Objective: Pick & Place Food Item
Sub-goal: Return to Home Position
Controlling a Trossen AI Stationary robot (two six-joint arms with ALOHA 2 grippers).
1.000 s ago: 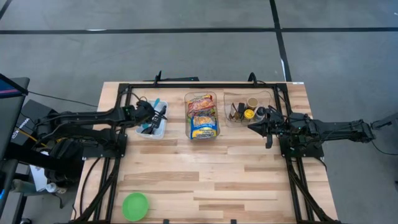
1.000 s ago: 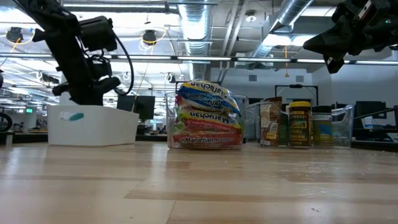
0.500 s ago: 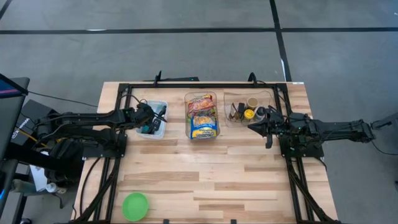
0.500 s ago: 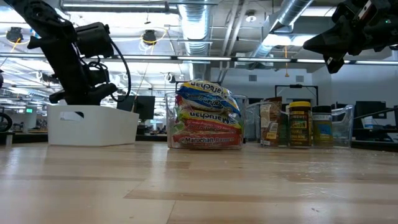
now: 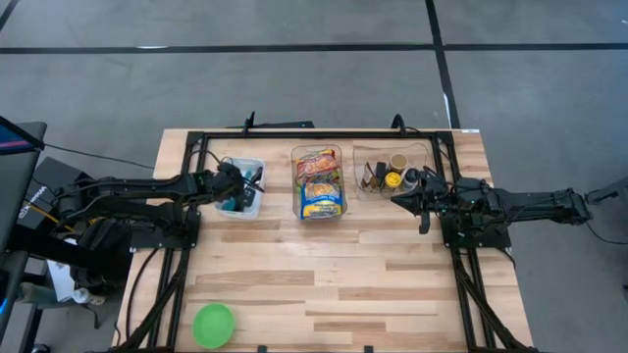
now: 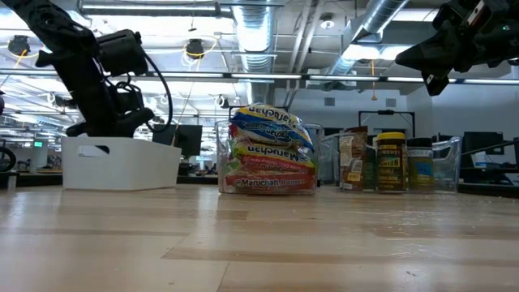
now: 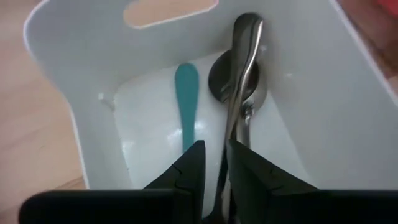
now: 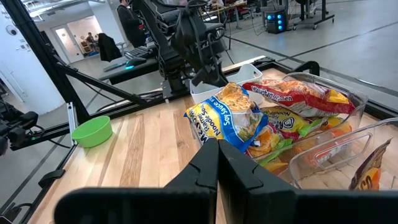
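Note:
My left gripper (image 7: pixel 214 155) reaches down into the white bin (image 5: pixel 257 204) at the table's far left, its fingers a narrow gap apart. A metal spoon (image 7: pixel 242 74) and a teal utensil (image 7: pixel 186 102) lie on the bin's floor. The spoon's handle (image 7: pixel 237 121) runs into the gap between the fingers. Noodle packets (image 5: pixel 320 183) fill the clear bin in the middle. My right gripper (image 5: pixel 395 201) hovers shut above the table beside the jar bin (image 5: pixel 391 175), holding nothing. My left gripper comes into the bin slanting down from the table's left side. The spoon's handle (image 7: pixel 231 134) runs along between its fingers and lies on the bin's floor. Whether either finger touches the handle, I cannot tell.
A green bowl (image 5: pixel 213 325) sits near the table's front left corner. A black frame (image 5: pixel 294 134) runs round the far edge and down both sides. The wooden top (image 5: pixel 324 275) in front of the three bins is bare. Beyond the table the low view shows a workshop.
My left gripper has sunk a little deeper into the white bin and tipped further downward. In the low view the teal patch at the bin wall's cutout has turned dark.

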